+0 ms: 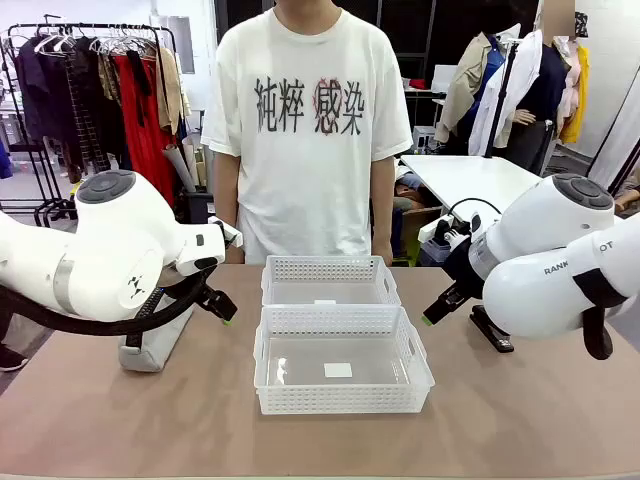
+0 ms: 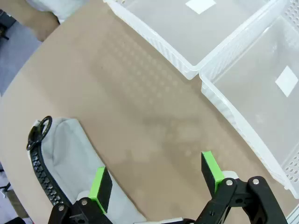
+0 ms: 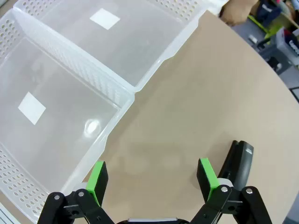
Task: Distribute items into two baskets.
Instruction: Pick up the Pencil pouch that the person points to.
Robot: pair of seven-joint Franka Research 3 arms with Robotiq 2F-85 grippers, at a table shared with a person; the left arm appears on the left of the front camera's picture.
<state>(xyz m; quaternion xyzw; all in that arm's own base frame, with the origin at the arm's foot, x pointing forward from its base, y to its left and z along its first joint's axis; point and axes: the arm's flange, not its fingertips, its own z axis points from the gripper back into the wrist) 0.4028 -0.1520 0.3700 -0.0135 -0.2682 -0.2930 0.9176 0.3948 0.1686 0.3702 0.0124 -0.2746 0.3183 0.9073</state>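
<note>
Two white lattice baskets stand in the table's middle, the larger one [image 1: 340,398] nearer me and the smaller one [image 1: 328,268] behind it, both with bare floors. The grey pouch [image 1: 155,348] lies at the left, partly hidden under my left arm. The wrist view shows my left gripper [image 2: 156,179] open above the table, its one finger over the pouch [image 2: 70,149] and its black zipper. At the right lies the black stapler [image 1: 492,328]. My right gripper [image 3: 152,177] hangs open over bare table, with the stapler [image 3: 238,161] just beside one finger.
A person in a white printed T-shirt [image 1: 310,130] stands at the far edge behind the baskets, arms down. The basket walls [image 2: 219,79] [image 3: 88,74] lie ahead of both grippers. Bare brown tabletop [image 1: 520,410] stretches along the front.
</note>
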